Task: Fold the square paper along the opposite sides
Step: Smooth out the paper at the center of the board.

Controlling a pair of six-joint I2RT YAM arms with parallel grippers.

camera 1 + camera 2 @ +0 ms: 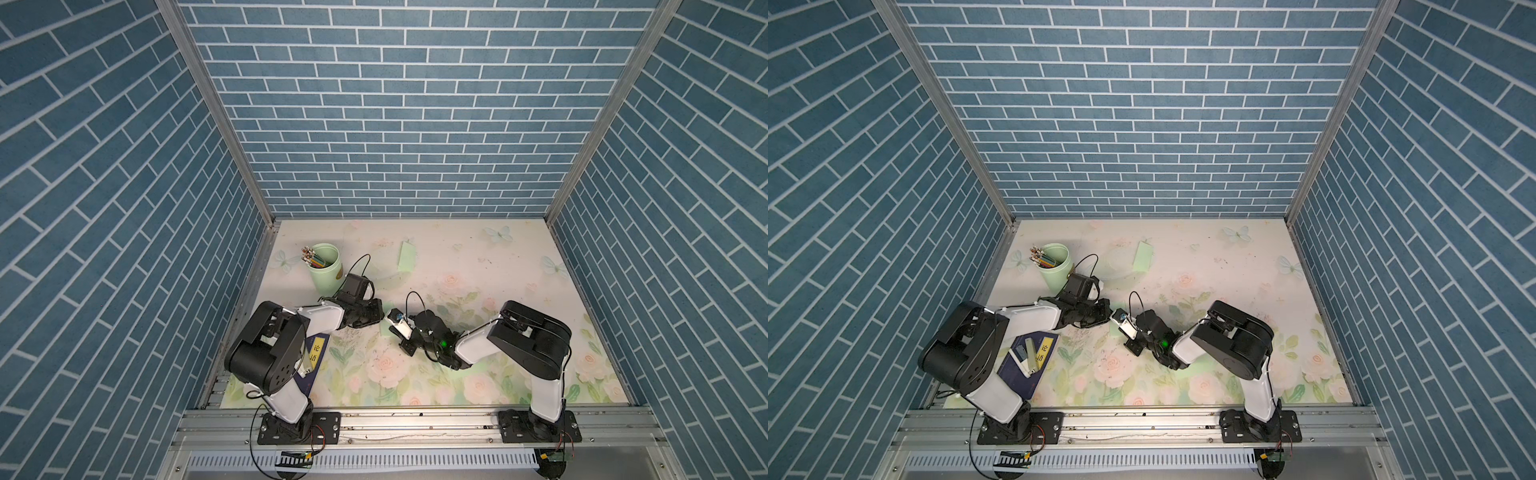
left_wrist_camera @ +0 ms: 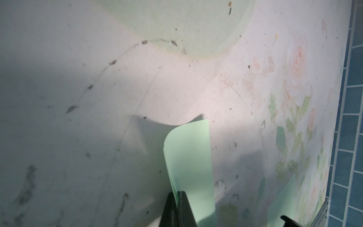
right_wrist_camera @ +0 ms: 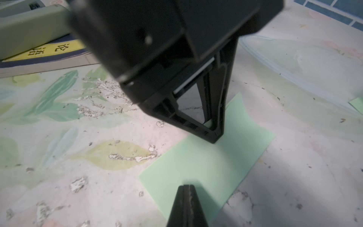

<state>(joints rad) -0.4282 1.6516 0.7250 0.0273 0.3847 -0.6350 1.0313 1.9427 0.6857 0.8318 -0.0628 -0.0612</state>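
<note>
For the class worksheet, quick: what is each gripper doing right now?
Left gripper: shut on the green paper, one edge curled up.
Right gripper: shut, tips over the paper; contact cannot be told.

A worn floral-printed tabletop (image 1: 478, 365) carries a pale green pencil cup (image 1: 326, 270), a dark blue book (image 1: 1027, 365), and three light green papers (image 1: 408, 257) (image 3: 206, 169).

A cup (image 1: 325, 267) is set at the table's (image 1: 478, 257) far left, with pencils (image 1: 312, 258) in it. A folded sheet (image 1: 407, 256) is laid to its right. A book (image 1: 1027, 360) is placed near the front left, under the left arm (image 1: 984, 353).
</note>
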